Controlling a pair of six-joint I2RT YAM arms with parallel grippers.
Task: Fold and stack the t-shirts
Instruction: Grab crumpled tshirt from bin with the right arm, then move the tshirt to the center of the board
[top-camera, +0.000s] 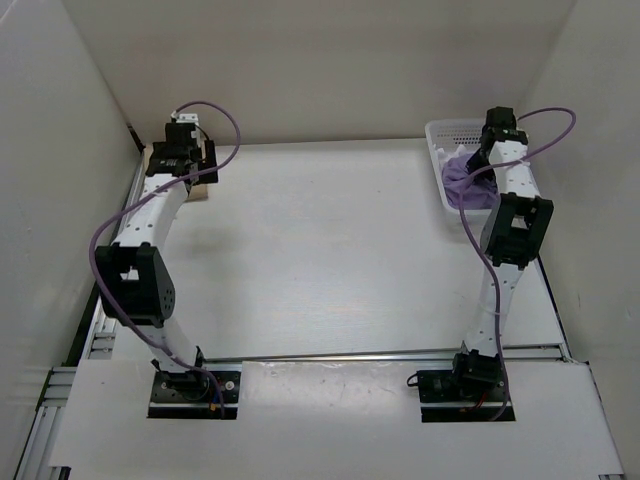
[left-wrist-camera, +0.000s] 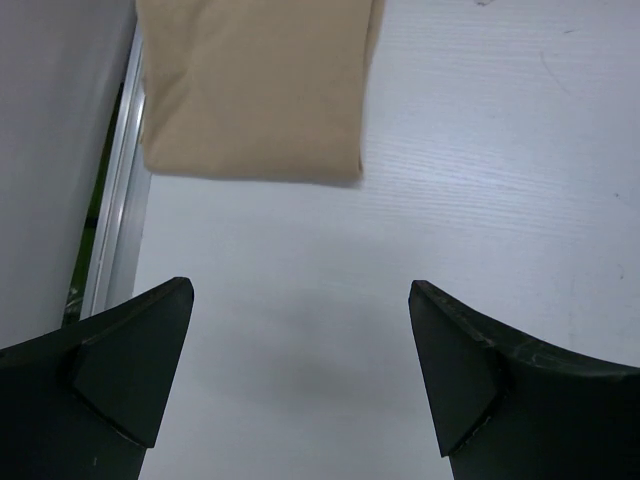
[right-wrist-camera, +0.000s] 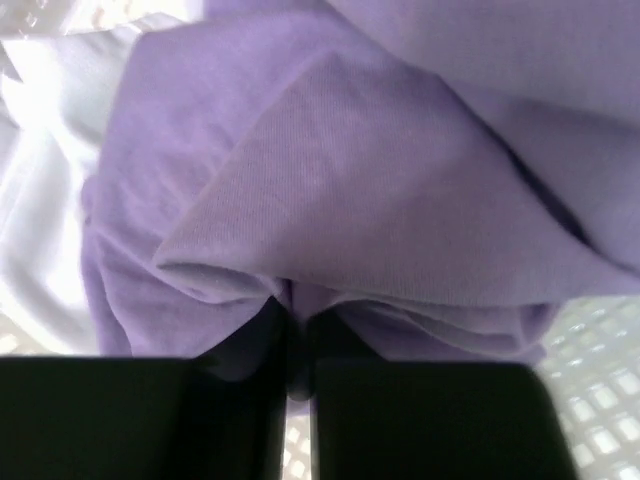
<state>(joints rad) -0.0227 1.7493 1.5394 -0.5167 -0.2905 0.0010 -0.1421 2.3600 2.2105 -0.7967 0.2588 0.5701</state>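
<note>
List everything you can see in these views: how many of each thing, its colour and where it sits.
tan t-shirt: one, tan, folded flat at the table's far left edge.
lavender t-shirt: one, lavender, bunched in the basket.
white cloth: one patch, white, beside the lavender t-shirt; cannot tell what it is.
basket: one, white perforated plastic, far right corner of the table.
table: one, white.
cables: two, purple, one along each arm.
left gripper: one, black, open, over bare table just short of the tan t-shirt.
right gripper: one, black, shut on a fold of the lavender t-shirt.
</note>
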